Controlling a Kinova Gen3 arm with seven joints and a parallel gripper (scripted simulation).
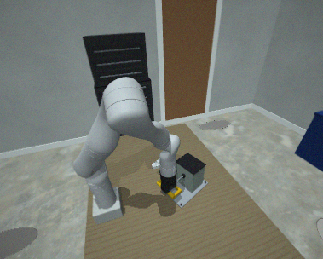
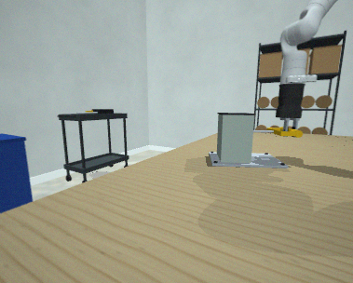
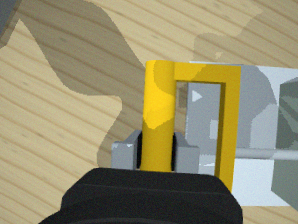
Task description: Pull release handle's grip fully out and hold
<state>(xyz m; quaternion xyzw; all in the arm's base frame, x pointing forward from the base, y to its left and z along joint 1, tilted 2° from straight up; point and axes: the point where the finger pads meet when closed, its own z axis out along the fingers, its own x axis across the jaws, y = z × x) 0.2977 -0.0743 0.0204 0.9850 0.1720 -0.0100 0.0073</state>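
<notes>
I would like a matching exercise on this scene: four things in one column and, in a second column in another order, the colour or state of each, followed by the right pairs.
Things:
1. grip
2. housing
3. gripper
4. cart

Colour or state:
A. black, standing on the floor beside the table
B. jaws shut on the yellow bar
C. grey box with a dark top, on a light base plate
D. yellow, held above the table in front of the housing

Pairs: 1-D, 2-C, 3-B, 4-A
</notes>
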